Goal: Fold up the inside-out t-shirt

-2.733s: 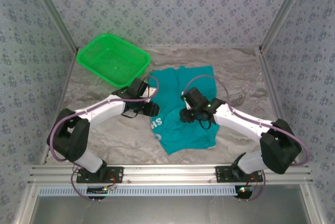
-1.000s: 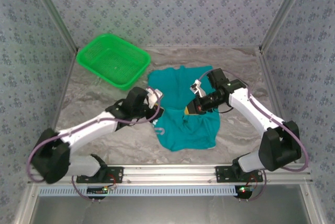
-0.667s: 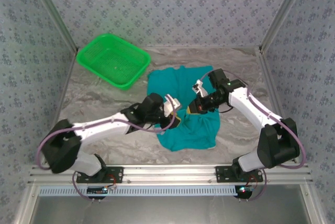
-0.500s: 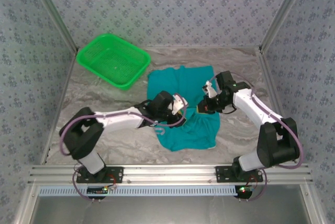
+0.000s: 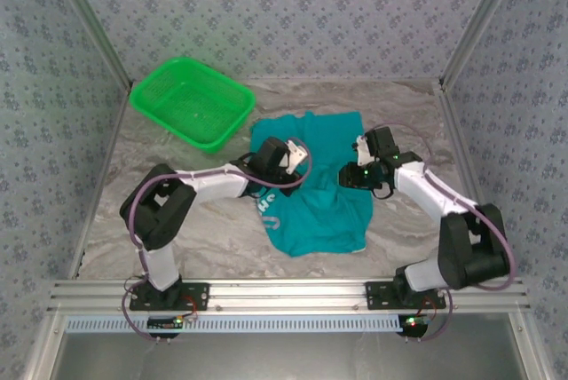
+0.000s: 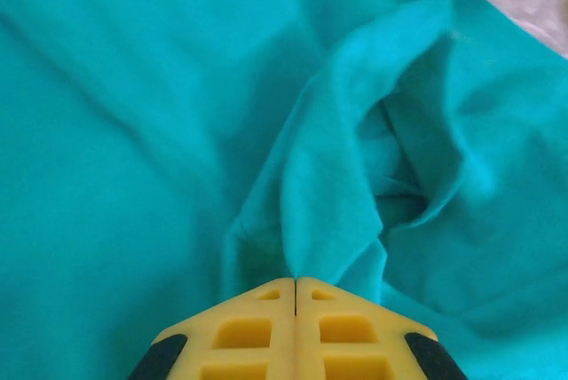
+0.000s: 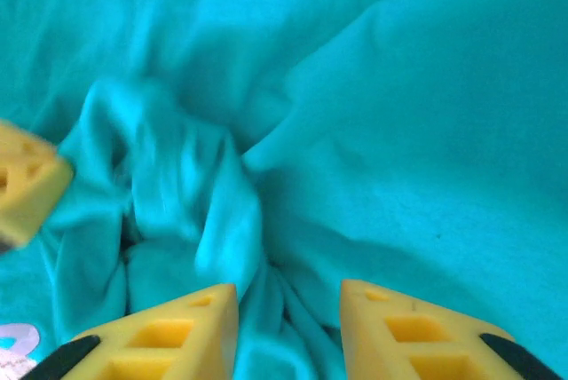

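Observing teal short-sleeved cloth t-shirt (image 5: 324, 211) lying rumpled at centre frame of the top view on grey marbled tabletop (image 5: 177, 216). Noting left pincer (image 6: 295, 284) clenched at lower centre of its wrist view, pinching a raised fold of the t-shirt. Recording right pincer (image 7: 288, 296) part-open, released, straddling bunched cloth, gripping nothing.

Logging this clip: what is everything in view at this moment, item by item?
t-shirt: one, teal, spread mid-table, bunched in the middle, white lettering at its left edge.
basket: one, bright green mesh, far left of the table.
table: one, grey marbled, under everything.
walls: three, blue-grey patterned, around the table.
left claw: one, yellow fingers, shut on a raised t-shirt fold.
right claw: one, yellow fingers, open over the bunched cloth.
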Controlling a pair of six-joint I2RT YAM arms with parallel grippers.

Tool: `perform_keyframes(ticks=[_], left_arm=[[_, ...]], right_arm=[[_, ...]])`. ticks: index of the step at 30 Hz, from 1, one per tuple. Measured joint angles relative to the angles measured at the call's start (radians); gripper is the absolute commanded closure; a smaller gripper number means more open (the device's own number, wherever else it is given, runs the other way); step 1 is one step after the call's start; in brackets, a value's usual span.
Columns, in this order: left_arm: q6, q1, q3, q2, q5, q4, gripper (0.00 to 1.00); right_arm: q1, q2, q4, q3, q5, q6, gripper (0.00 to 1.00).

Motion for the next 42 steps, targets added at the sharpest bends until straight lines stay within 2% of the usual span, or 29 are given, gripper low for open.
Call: perform_keyframes(ticks=[3,6,10,17,24,27,29,31,32,37,38,40,42], left_arm=[[-0.002,0.023,-0.012,0.000,0.019,0.000,0.96],[-0.011,0.016,-0.023,-0.001,0.052,0.001,0.95],[-0.036,0.007,-0.038,-0.001,0.098,0.004,0.94],[-0.053,-0.037,-0.062,-0.024,0.112,0.009,0.89],[-0.119,-0.077,-0.114,-0.030,0.111,0.070,0.87],[-0.135,-0.077,-0.124,-0.030,0.107,0.078,0.87],[-0.141,-0.076,-0.124,-0.031,0.102,0.085,0.87],[-0.143,-0.074,-0.131,-0.032,0.096,0.098,0.87],[-0.145,-0.073,-0.136,-0.035,0.094,0.100,0.87],[-0.143,-0.061,-0.158,-0.065,0.088,0.091,0.83],[-0.139,-0.060,-0.159,-0.076,0.085,0.089,0.80],[-0.126,-0.055,-0.161,-0.107,0.085,0.078,0.65],[-0.121,-0.054,-0.161,-0.148,0.087,0.071,0.60]], right_arm=[[0.066,-0.077,0.022,-0.044,0.008,0.016,0.60],[0.134,-0.084,0.026,-0.056,0.023,0.038,0.60],[0.167,-0.077,0.026,-0.048,0.068,0.045,0.59],[0.172,0.079,0.037,0.084,0.093,0.026,0.59],[0.241,0.186,0.050,0.154,0.148,0.018,0.61],[0.263,0.209,0.050,0.154,0.182,0.019,0.65],[0.270,0.211,0.053,0.152,0.200,0.016,0.78],[0.270,0.210,0.065,0.146,0.211,0.021,0.95],[0.268,0.210,0.070,0.142,0.213,0.016,1.00],[0.268,0.178,0.068,0.132,0.193,0.018,1.00],[0.269,0.161,0.063,0.133,0.182,0.018,1.00],[0.273,0.101,0.034,0.140,0.151,0.019,1.00],[0.275,0.044,-0.013,0.168,0.118,0.020,1.00]])
